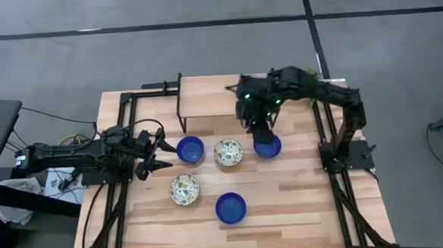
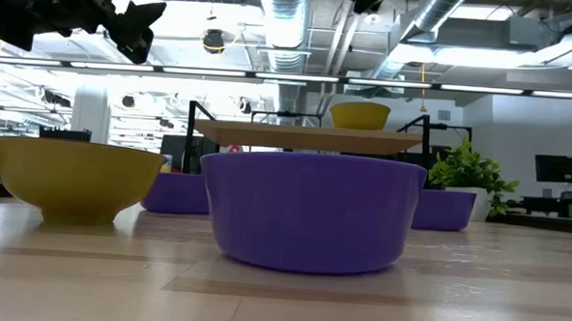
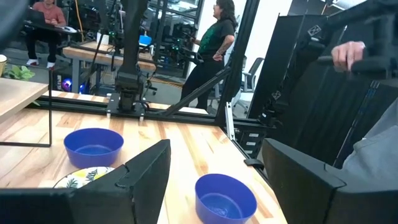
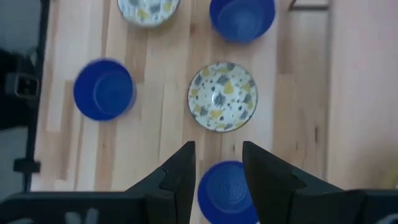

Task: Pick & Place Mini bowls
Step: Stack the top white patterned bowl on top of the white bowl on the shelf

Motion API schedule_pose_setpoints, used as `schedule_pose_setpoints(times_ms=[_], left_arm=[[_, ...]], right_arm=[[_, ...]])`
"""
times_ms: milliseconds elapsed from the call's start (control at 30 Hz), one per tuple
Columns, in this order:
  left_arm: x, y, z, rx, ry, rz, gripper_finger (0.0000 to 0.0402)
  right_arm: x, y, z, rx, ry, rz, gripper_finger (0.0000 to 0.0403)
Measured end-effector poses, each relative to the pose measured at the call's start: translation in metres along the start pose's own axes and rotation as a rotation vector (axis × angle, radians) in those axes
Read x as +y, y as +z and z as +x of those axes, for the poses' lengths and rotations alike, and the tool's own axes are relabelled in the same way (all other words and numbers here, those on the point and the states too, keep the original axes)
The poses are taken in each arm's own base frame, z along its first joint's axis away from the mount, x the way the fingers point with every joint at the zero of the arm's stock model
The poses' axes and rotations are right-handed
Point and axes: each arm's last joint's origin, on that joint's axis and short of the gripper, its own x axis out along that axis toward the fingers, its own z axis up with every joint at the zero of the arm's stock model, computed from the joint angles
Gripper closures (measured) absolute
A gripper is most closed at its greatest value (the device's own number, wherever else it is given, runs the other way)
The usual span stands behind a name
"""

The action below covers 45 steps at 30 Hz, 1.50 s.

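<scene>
Looking straight down, you see the right tool [image 1: 261, 129] hanging over the blue bowl [image 1: 267, 147] at center right of the frame, its fingers [image 4: 181, 174] parted and empty, with that bowl showing between them in the right wrist view. Your left tool [image 1: 156, 150] sits at middle left, jaws apart and holding nothing, just beside another blue bowl [image 1: 190, 149]. A patterned bowl [image 1: 228, 152] lies between the two blue ones. Lower on the table [image 1: 302, 203] rest a second patterned bowl [image 1: 185, 189] and a third blue bowl [image 1: 230, 208].
</scene>
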Motion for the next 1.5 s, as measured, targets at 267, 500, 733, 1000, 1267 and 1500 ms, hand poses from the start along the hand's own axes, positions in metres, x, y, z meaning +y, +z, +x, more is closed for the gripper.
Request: schedule_pose_setpoints(times_ms=[267, 500, 733, 1000, 1267, 1500], left_arm=[[0.0, 0.0, 0.0, 0.0, -0.002, -0.018, 0.0149], [0.0, 0.0, 0.0, 0.002, -0.007, -0.019, 0.0149], [-0.003, -0.001, 0.0, 0.02, -0.088, -0.036, 0.0149], [-0.003, -0.001, 0.0, 0.03, -0.118, -0.053, 0.0149], [-0.004, -0.001, 0.0, 0.038, -0.135, -0.093, 0.0149], [-0.005, -0.001, 0.0, 0.048, -0.176, -0.101, 0.0149]], right_arm=[[0.0, 0.017, 0.052, 0.121, 0.038, -0.093, 0.0282], [-0.008, 0.023, 0.087, 0.2, 0.061, -0.112, 0.0282], [-0.006, 0.022, 0.115, 0.264, 0.083, -0.107, 0.0282], [0.012, 0.017, 0.155, 0.268, 0.063, -0.107, 0.0282], [0.025, 0.006, 0.198, 0.235, 0.03, -0.127, 0.0282], [0.019, -0.008, 0.22, 0.251, -0.018, -0.127, 0.0282]])
